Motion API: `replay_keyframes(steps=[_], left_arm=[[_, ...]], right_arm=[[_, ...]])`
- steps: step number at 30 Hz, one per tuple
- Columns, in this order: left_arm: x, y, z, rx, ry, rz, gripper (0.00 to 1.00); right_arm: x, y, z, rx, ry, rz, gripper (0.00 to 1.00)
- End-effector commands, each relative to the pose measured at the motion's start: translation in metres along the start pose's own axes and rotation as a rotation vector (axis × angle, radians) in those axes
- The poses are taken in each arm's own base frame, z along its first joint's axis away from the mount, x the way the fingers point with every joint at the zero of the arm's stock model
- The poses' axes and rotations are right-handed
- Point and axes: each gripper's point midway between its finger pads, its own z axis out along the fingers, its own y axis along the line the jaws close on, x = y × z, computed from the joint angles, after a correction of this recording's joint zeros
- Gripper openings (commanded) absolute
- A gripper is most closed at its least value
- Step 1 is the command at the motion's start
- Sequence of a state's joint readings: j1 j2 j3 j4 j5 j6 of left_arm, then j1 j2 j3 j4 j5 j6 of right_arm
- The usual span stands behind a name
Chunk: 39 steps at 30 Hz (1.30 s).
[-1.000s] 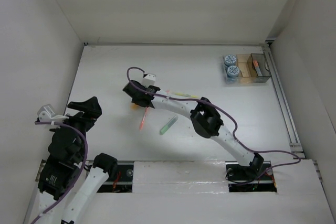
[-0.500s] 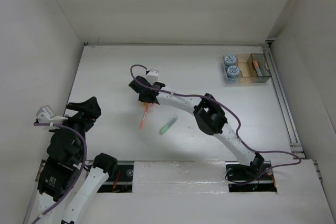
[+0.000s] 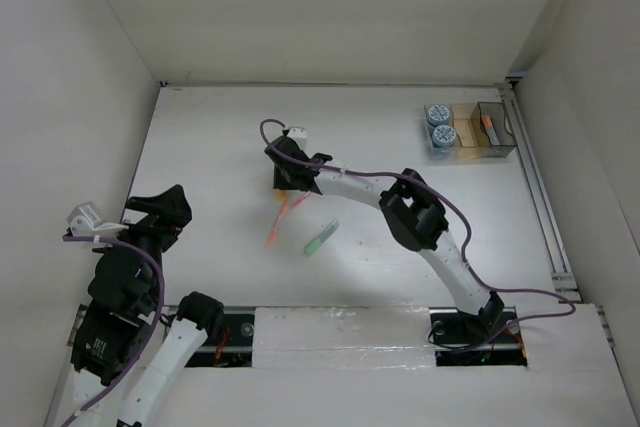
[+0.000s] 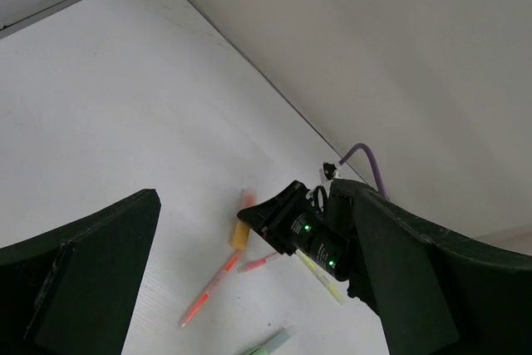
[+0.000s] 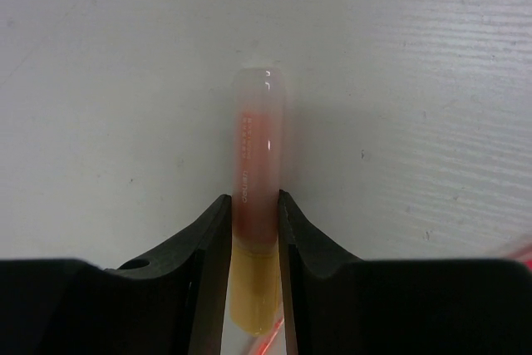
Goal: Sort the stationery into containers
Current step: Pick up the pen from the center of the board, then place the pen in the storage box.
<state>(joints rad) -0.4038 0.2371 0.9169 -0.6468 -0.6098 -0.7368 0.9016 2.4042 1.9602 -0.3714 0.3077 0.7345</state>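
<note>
Right wrist view settles the grasp: the right gripper (image 5: pixel 253 209) is clenched on a stubby marker with a yellow-orange barrel and a clear, pink-tinted cap (image 5: pixel 256 135). Its two dark fingers (image 5: pixel 214 234) press the barrel from either side. The marker's long axis runs straight out ahead of the fingers, cap end leading. Whether it has left the white table (image 5: pixel 432 81) is hard to judge from this close view.

From the top external view, the right gripper (image 3: pixel 290 181) is at the centre-left of the table, with a slim orange pen (image 3: pixel 272 233) and a pale green pen (image 3: pixel 320 238) lying loose just nearer the arm bases. The clear plastic organiser of three joined compartments (image 3: pixel 470 152) sits well apart, toward the far right corner. Two round blue-and-white pots (image 3: pixel 440 125) fill its left compartment.

So the carry probably runs rightward and away from the bases, and the right arm is the better placed for it. The marker would likely need turning to lie along a compartment.

The left gripper (image 3: pixel 163 209) hangs at the near left, its fingers spread wide and holding nothing.
</note>
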Motion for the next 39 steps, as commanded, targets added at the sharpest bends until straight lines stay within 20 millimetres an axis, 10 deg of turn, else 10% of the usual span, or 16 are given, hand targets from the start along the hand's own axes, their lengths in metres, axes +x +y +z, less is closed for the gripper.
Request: replay_keyframes(steps=[1, 13, 18, 26, 39], left_arm=[[-0.014, -0.009, -0.004, 0.036, -0.037, -0.024, 1.00], [-0.012, -0.010, -0.002, 0.031, -0.032, -0.018, 1.00], [-0.012, -0.010, -0.002, 0.031, -0.032, -0.018, 1.00], [-0.008, -0.009, -0.001, 0.032, -0.020, -0.013, 1.00], [-0.001, -0.015, 0.004, 0.048, 0.008, 0.032, 1.00]], right_arm=[[-0.023, 0.016, -0.015, -0.101, -0.046, -0.058, 0.00], [-0.075, 0.011, -0.051, -0.166, -0.127, -0.087, 0.00], [-0.111, -0.030, -0.081, -0.125, -0.177, -0.072, 0.00], [-0.181, -0.188, -0.121, 0.043, -0.256, -0.056, 0.00], [-0.220, -0.413, -0.193, 0.277, -0.359, 0.080, 0.00]])
